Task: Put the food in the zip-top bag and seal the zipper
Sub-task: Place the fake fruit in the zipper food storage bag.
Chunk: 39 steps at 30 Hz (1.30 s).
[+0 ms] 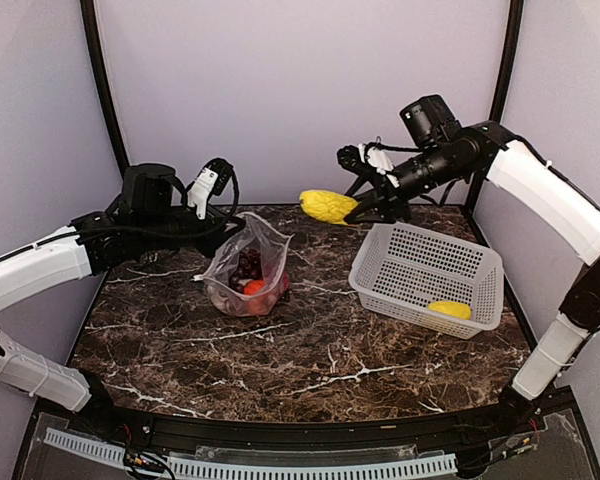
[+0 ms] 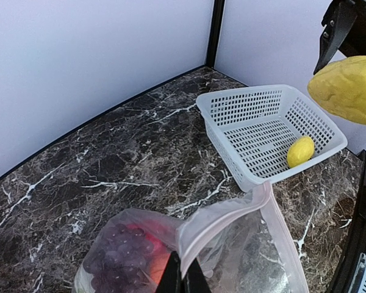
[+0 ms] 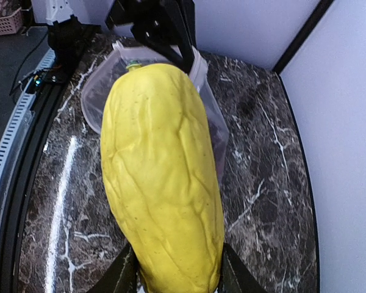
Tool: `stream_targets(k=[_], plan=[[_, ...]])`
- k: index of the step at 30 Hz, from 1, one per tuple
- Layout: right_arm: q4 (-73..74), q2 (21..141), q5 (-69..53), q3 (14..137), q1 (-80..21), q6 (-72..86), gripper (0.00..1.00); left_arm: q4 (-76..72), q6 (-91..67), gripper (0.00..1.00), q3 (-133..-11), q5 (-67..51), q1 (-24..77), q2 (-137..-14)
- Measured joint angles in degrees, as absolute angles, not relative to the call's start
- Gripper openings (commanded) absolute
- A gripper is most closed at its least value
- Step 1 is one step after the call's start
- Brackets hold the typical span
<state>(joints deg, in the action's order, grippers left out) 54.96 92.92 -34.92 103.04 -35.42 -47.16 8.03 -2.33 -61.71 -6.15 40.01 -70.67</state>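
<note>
The clear zip-top bag (image 1: 250, 268) stands on the table left of centre with its mouth up. Dark purple grapes (image 1: 246, 266) and an orange-red round piece (image 1: 254, 287) lie inside. My left gripper (image 2: 183, 279) is shut on the bag's rim by the pinkish-white zipper (image 2: 232, 213) and holds the mouth open. My right gripper (image 1: 358, 212) is shut on a long ridged yellow piece (image 1: 327, 206) and holds it in the air right of the bag and above it. It fills the right wrist view (image 3: 161, 183). A small yellow piece (image 1: 450, 310) lies in the basket.
The white perforated basket (image 1: 400, 285) stands at the right of the marble table. Grey walls and black corner posts close the back and sides. A black rail runs along the table's near edge.
</note>
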Motion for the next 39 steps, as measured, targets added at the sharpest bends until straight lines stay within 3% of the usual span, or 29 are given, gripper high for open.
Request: stream_targets(k=[10,18,32,39], plan=[[56.0,102.3,-36.6,114.1,-48.7,-46.9,0.39,6.5,-1.6,0.01,-61.5,-9.3,40.0,-70.8],[54.8,109.6,-38.5,120.9,-50.9,-46.4,0.39,5.8,-1.0,0.01,-60.7,-9.2,39.6,-68.6],[50.7,116.3,-41.6,122.1,-52.1,-44.4,0.42,5.8,-0.7,0.01,-59.8,-8.7,39.1,-67.0],[45.9,116.7,-34.6,122.1,-54.2,-40.2,0.63,5.8,-0.7,0.01,-59.7,-8.3,39.0,-66.9]])
